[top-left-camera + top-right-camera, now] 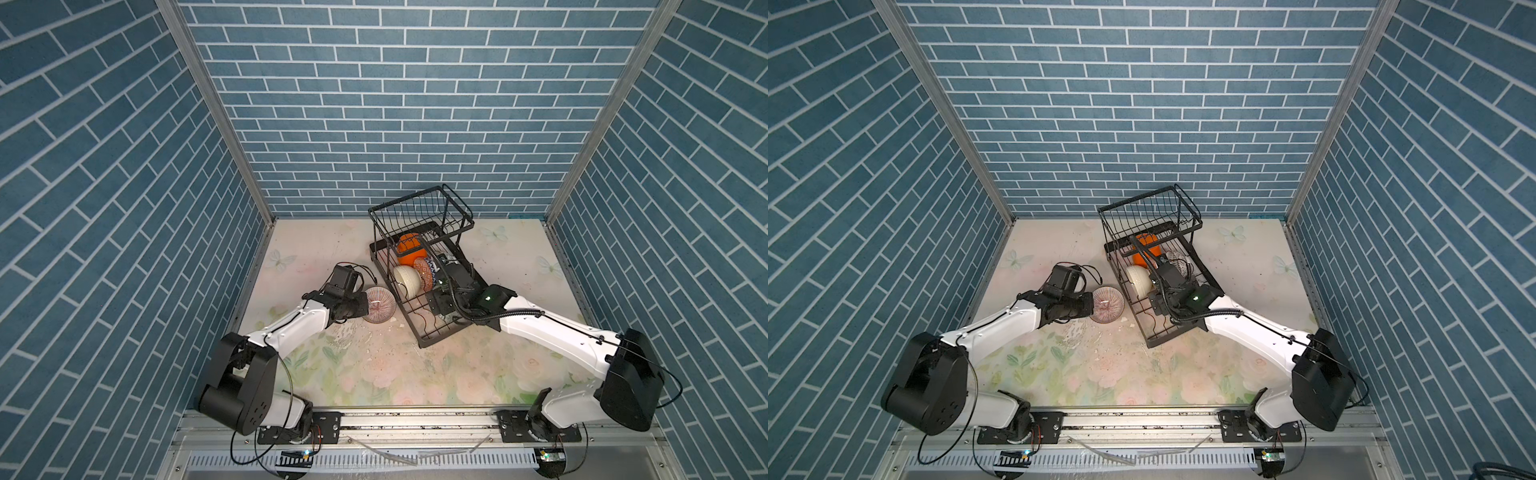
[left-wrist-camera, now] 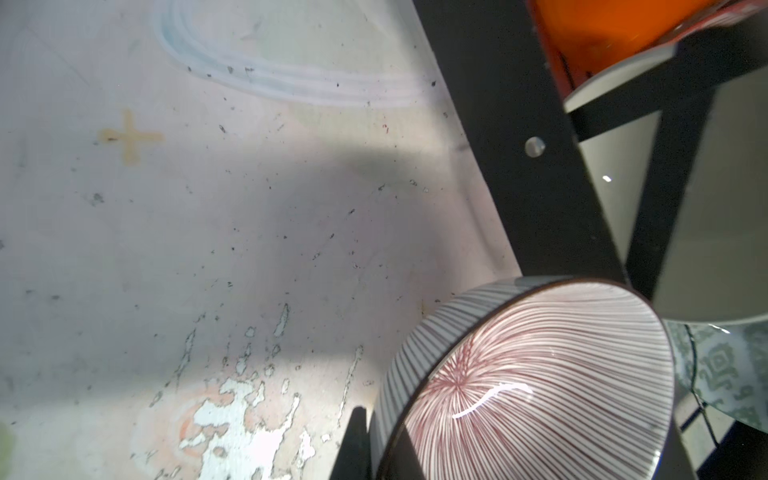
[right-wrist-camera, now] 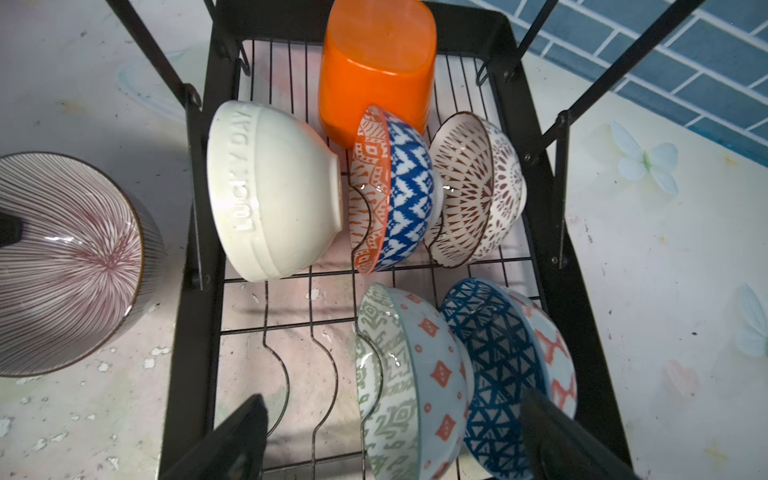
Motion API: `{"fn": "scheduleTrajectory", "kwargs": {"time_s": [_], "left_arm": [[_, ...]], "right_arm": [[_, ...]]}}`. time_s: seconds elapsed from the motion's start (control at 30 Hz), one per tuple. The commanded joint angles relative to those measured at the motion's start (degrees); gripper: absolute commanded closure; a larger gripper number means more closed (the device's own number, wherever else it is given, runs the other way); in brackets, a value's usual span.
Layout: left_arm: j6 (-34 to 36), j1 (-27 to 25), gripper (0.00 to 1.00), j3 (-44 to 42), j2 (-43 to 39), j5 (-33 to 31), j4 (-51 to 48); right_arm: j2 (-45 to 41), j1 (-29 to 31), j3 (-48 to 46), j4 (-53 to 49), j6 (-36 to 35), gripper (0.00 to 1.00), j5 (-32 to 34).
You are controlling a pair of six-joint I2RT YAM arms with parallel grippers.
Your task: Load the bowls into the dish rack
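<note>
My left gripper [image 2: 376, 451] is shut on the rim of a round bowl with red-striped inside and grey-striped outside [image 2: 536, 386], one finger outside and one inside. That striped bowl [image 1: 380, 305] [image 1: 1109, 304] is just left of the black wire dish rack [image 1: 446, 332]. My right gripper [image 3: 395, 440] hangs open over the rack's lower tray [image 3: 203, 291], holding nothing. On edge in the tray stand an orange bowl [image 3: 376, 66], a cream bowl [image 3: 270, 191], a blue and orange-red bowl [image 3: 401, 187], a brown-patterned bowl [image 3: 478, 187], a grey-green bowl [image 3: 407, 382] and a dark blue bowl [image 3: 503, 374].
The rack's raised basket [image 1: 419, 208] stands at its far end, near the blue brick back wall. Two wavy dividers [image 3: 291, 374] at the tray's near left hold no bowl. The floral table top [image 1: 374, 374] is scuffed in front of the rack.
</note>
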Motion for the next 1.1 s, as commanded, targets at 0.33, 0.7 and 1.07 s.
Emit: {"fn": "scheduleTrajectory", "kwargs": {"time_s": [0.33,0.7,1.07], "left_arm": [[-1.5,-0.7,1.00,-2.2,-11.5,1.6,1.4],[-1.8,-4.1,1.00,-1.5,-13.1,-1.9,0.2],[-3.0,-6.0,1.00,-0.9,-12.8,-2.5,2.0]], "right_arm": [[4.0,1.5,6.1,0.0,1.2,0.09,-6.1],[6.6,5.8,11.5,1.0,0.7,0.13,-8.2],[9.3,6.5,13.8,1.6,1.1,0.16,-9.9]]}}
